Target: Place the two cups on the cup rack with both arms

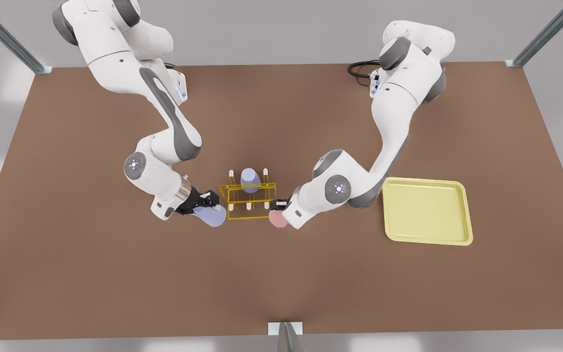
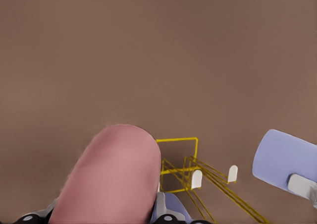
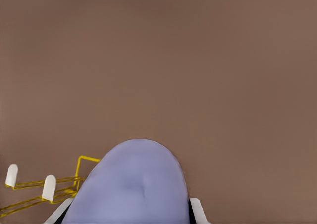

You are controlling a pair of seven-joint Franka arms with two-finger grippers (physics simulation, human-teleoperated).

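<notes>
On both sides of pink cup [image 2: 111, 177], left gripper [image 1: 278, 204] fingers visible.

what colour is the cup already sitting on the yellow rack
Pale lavender: the small tapered plastic cup sits on a back peg of the yellow wire rack, clearest in the front view.

Plain, unpatterned colours on a matte brown bench [image 1: 91, 274]
The cup rack [image 1: 247, 194] is bright yellow wire with white-tipped pegs; the cup on the rack [image 1: 250, 179] is pale lavender; the second lavender cup [image 1: 211, 215], the same shade, is held in the black right pincer [image 1: 209, 209]; the salmon pink cup [image 1: 277, 219] is held in the black left pincer [image 1: 278, 209]; the arms [image 1: 115, 58] are white with grey joint covers; the flat tray [image 1: 427, 232] is pale yellow, duller than the rack.
</notes>
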